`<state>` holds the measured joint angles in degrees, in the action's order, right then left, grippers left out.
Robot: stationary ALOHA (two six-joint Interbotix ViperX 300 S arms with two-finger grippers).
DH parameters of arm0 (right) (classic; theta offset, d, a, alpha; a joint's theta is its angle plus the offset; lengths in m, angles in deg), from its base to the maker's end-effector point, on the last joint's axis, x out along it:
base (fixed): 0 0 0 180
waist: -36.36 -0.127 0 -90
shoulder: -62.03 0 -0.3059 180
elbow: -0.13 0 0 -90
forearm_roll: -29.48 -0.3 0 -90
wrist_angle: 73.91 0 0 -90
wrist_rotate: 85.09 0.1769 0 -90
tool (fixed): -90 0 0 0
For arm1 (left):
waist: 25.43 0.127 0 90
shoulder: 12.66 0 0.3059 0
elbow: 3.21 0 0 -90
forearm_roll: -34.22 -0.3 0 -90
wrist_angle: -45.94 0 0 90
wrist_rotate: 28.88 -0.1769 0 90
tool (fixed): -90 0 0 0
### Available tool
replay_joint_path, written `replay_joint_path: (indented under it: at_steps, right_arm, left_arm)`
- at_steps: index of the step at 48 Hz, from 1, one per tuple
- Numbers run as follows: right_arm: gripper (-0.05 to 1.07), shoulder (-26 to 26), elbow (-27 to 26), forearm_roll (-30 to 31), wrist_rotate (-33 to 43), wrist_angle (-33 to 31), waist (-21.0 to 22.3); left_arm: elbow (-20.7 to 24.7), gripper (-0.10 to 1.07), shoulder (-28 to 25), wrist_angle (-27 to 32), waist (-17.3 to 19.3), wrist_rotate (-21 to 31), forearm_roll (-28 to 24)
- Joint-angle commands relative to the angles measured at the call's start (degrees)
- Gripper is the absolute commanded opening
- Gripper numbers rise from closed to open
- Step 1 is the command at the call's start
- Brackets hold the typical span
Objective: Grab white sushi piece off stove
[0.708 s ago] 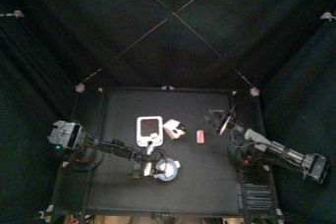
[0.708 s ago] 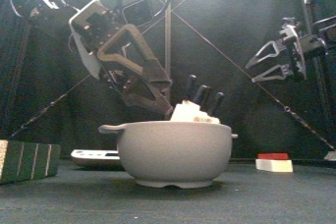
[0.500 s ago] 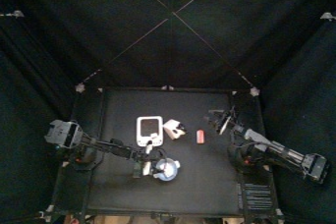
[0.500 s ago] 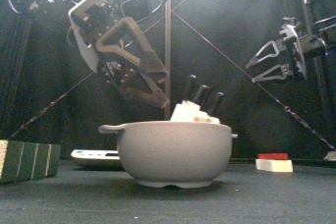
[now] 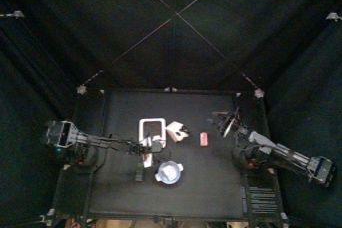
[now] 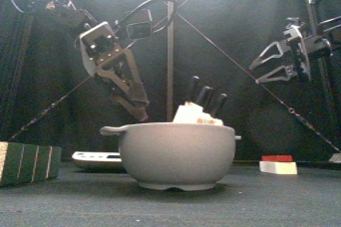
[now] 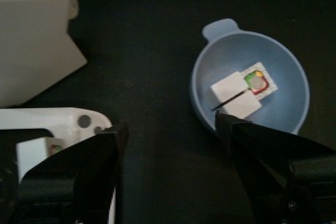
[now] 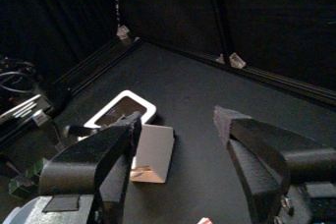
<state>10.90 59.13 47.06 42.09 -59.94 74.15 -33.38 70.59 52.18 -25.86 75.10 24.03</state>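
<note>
The white sushi piece (image 7: 243,84) lies inside the round blue bowl (image 7: 292,95). The stove (image 5: 151,128), a flat white slab, lies behind the bowl and also shows in the left wrist view (image 7: 33,31) and the right wrist view (image 8: 122,110). My left gripper (image 7: 171,130) is open and empty, between the stove and the bowl (image 5: 170,173) and above them (image 6: 138,110). My right gripper (image 8: 178,135) is open and rests raised at the right (image 5: 230,124).
A small white box (image 5: 175,128) stands right of the stove. A red-and-white piece (image 5: 203,139) lies mid-table and shows low at the right in the front view (image 6: 277,164). A green block (image 6: 27,161) stands at the front left.
My left arm has drawn back from over the bowl, to the left. The white sushi piece stays in the bowl. The right arm has not moved.
</note>
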Motion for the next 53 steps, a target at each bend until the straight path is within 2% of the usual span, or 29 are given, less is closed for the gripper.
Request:
replay_joint_path:
  at_steps: [1,21,40,53]
  right_arm:
    - [0.93,-0.35,-0.97,0.26,-0.09,0.26,0.09]
    - [0.93,-0.35,-0.97,0.44,-0.18,0.18,0.09]
    - [0.93,-0.35,-0.97,0.44,-0.18,0.18,0.18]
    - [0.93,-0.35,-0.88,0.44,-0.09,0.18,0.26]
  left_arm:
    - [1.49,1.01,1.76,0.09,2.29,0.0,-2.55]
    - [0.7,1.01,1.93,-0.53,10.02,0.0,-8.26]
    - [-2.11,1.01,-0.35,-0.62,11.16,0.0,-8.17]
    - [-1.93,1.0,-2.37,-0.62,12.04,0.0,-8.17]
